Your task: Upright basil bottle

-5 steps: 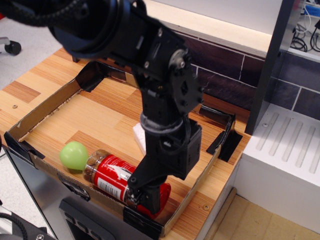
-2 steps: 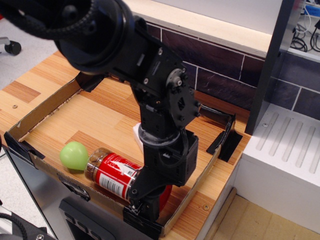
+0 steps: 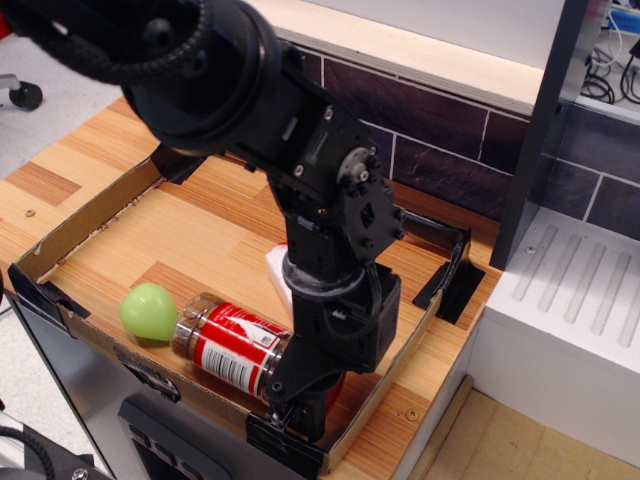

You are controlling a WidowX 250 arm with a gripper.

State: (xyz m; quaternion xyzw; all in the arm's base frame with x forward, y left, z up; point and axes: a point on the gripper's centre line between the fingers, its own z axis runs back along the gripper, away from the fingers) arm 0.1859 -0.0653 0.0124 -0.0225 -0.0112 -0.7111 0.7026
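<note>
The black robot arm (image 3: 300, 170) comes in from the upper left and bends steeply down over the near right part of the wooden worktop (image 3: 120, 225), its wrist pointing almost straight down. The gripper (image 3: 300, 395) sits low at the near edge, just inside the low cardboard wall (image 3: 90, 205) that fences the worktop. Its fingers are at the lid end of the basil bottle (image 3: 230, 345), but the wrist housing covers them (only a dark finger tip shows beside the red), so I cannot tell whether the jaws are closed on the bottle or merely around it.

The basil bottle lies on its side along the near edge of the worktop, close against the cardboard wall, its length running from left to right. Its clear bottom end with brownish contents points toward the near left corner; its red-and-white label faces up; its lid end is hidden under the gripper.

A green pear-shaped toy (image 3: 148, 310) rests touching or just beside the bottle's bottom end, on the side toward the near left corner. A white object (image 3: 277, 270) peeks out behind the arm, farther from the near edge; too little shows to say what it is.
</note>
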